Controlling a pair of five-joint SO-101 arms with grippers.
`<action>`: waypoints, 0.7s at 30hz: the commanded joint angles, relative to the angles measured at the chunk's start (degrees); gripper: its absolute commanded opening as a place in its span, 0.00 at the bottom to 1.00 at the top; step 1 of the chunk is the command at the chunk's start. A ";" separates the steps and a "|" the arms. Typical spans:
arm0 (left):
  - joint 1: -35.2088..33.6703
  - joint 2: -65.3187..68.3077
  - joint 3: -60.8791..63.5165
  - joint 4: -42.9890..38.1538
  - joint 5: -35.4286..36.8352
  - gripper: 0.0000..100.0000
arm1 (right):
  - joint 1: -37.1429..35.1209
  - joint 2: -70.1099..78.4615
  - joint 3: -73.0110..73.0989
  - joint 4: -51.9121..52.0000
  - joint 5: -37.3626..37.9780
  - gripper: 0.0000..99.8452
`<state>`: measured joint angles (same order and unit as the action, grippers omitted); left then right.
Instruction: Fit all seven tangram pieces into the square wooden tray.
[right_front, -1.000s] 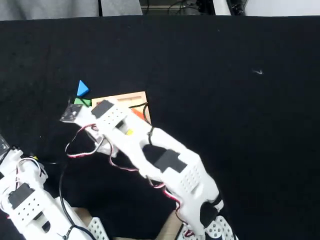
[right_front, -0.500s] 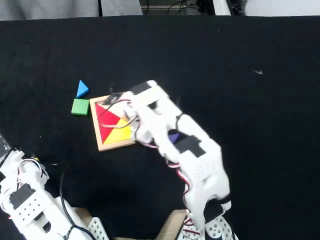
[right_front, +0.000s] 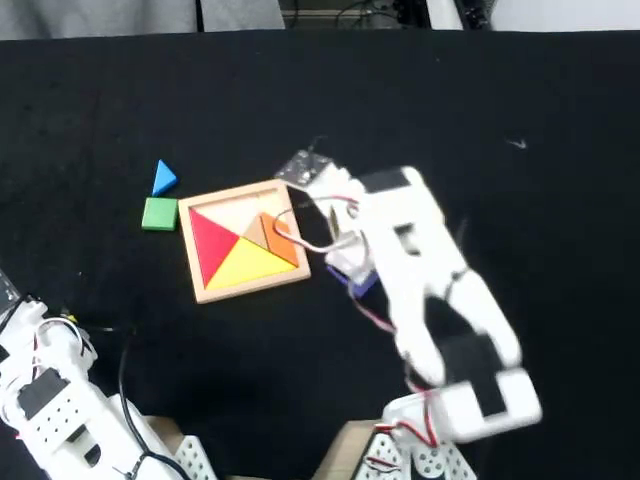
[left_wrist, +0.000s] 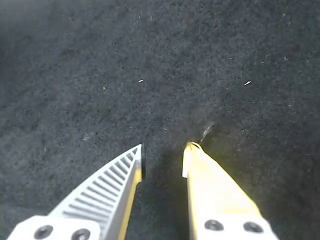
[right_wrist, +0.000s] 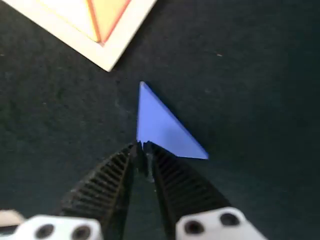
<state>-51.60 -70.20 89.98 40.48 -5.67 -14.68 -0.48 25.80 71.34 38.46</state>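
Observation:
The square wooden tray (right_front: 236, 207) lies left of centre and holds a red triangle (right_front: 209, 249), a yellow triangle (right_front: 255, 266) and an orange piece (right_front: 279, 239). A small blue triangle (right_front: 164, 178) and a green square (right_front: 159, 213) rest on the cloth just left of it. A violet-blue triangle (right_front: 362, 283) lies off the tray's right corner, partly under the right arm. My right gripper (right_front: 305, 170) is to the right of the tray. In its wrist view the right gripper (right_wrist: 144, 146) is shut, tips at the edge of that triangle (right_wrist: 162, 127), nothing between them. My left gripper (left_wrist: 164, 150) is open over bare cloth.
The left arm's white base (right_front: 45, 395) sits at the near left corner. Red and white cables (right_front: 300, 215) hang from the right arm over the tray's right edge. A tray corner (right_wrist: 120, 47) lies beyond the violet-blue triangle. Black cloth covers the table.
The right arm has swung from over the green square, across the tray, to the tray's right side. The tray's pieces are now uncovered. The left arm has kept still.

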 joint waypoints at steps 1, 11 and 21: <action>1.19 -0.70 -0.48 -1.14 -0.26 0.15 | 1.93 -11.38 10.15 -5.89 8.26 0.04; 3.21 -0.70 -0.48 -1.14 -0.35 0.15 | -1.14 -10.07 15.08 -6.24 12.13 0.18; 3.30 -0.70 -0.40 -1.14 -0.35 0.15 | -4.75 -2.86 10.24 -6.42 17.67 0.18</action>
<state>-48.97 -70.20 89.98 40.48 -5.76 -18.73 -5.32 40.31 65.63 52.79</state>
